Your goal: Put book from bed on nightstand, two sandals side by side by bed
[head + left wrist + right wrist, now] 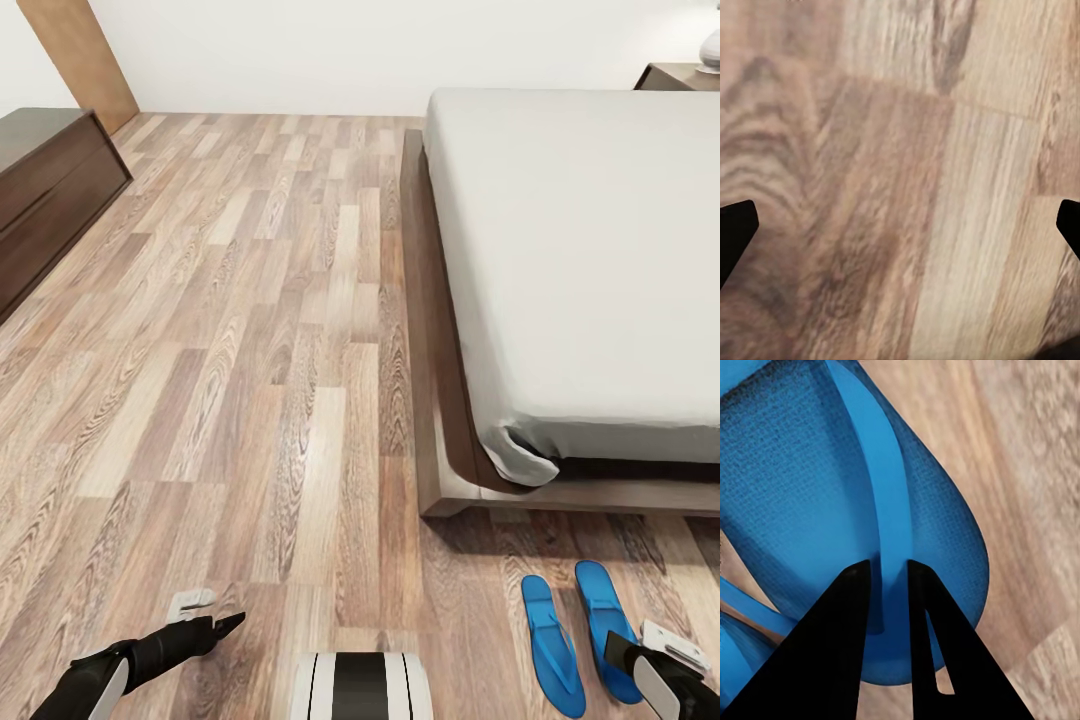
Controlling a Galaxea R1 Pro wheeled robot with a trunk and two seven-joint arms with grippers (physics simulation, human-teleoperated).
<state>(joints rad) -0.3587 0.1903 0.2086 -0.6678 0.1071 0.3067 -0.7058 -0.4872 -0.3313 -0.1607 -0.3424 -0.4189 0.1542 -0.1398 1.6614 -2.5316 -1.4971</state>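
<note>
The right tool [886,577] pinches a blue sandal's strap [881,472] by the bed [570,260]; the left tool [900,232] is spread apart

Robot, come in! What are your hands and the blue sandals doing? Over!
Right gripper shut on a sandal strap. Left gripper open over bare floor. Both sandals side by side by the bed. Nothing blocking.

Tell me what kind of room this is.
Most likely a bedroom: a low bed with a bare mattress on a dark wood frame, a nightstand at its head, plank floor, and blue sandals at the bed's foot.
</note>
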